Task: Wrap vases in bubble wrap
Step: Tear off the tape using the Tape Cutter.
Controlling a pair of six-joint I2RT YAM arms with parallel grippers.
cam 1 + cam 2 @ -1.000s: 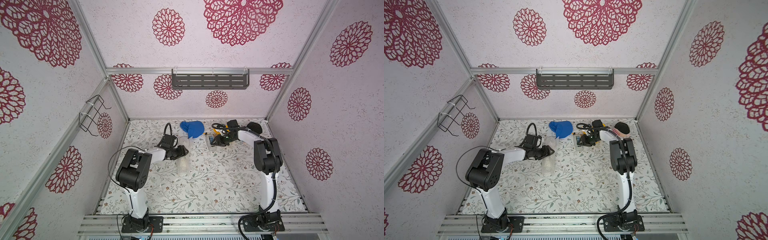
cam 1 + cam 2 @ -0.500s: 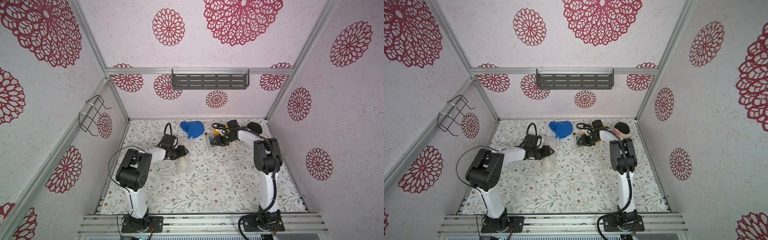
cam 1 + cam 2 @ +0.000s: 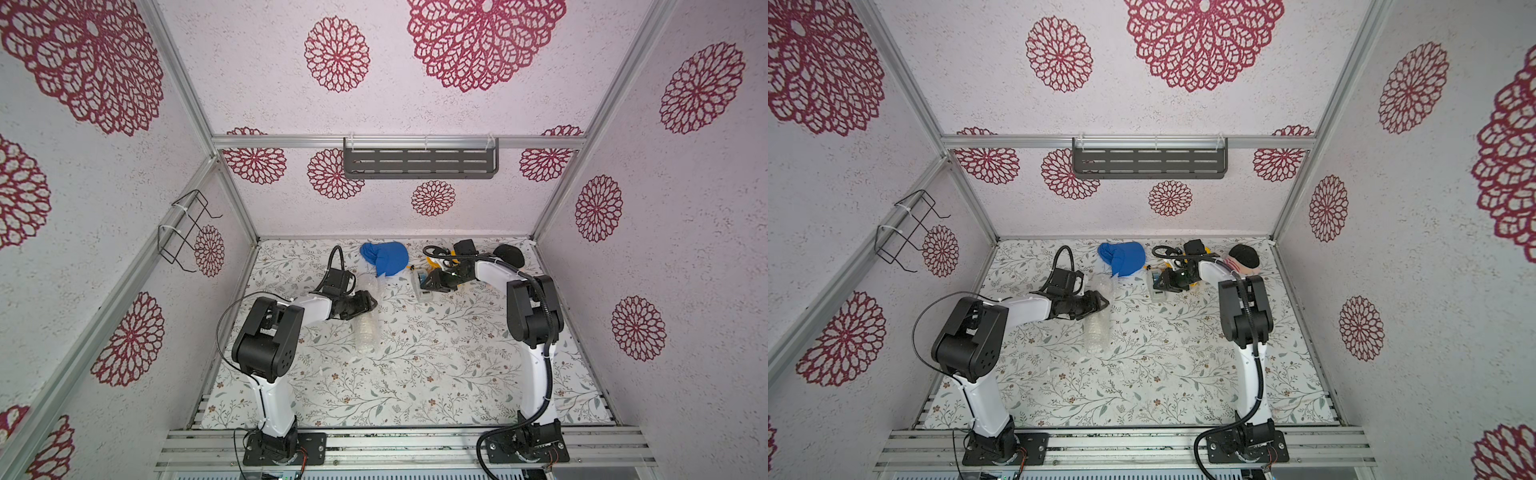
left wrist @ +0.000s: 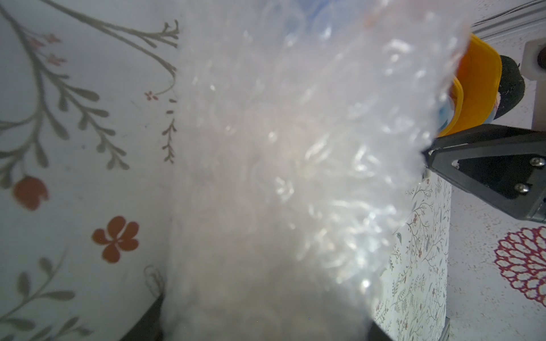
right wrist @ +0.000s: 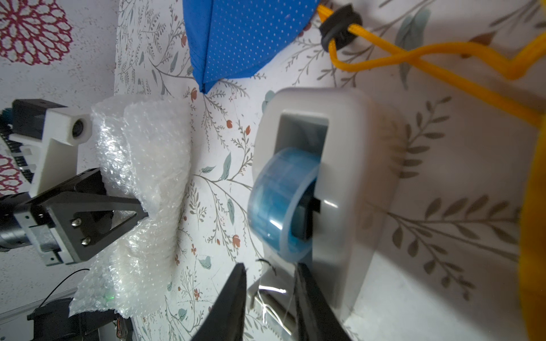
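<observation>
Right wrist view: left claw (image 5: 144, 215) pinches the rolled bubble wrap (image 5: 147, 165), which lies on the surface near the tape dispenser (image 5: 339, 177), likely to stop it unrolling. The vase is presumably hidden inside. Right claw (image 5: 270, 265), spread, straddles the dispenser's tape end, apparently to pull a strip.

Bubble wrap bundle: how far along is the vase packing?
Rolling looks done: the bubble wrap lies as a roll, its contents hidden. The left gripper pinches it shut while the right gripper sits open at the tape dispenser. Taping it is left.

Left pincer (image 5: 144, 215) clamped, right pincer (image 5: 271, 270) slightly parted.
</observation>
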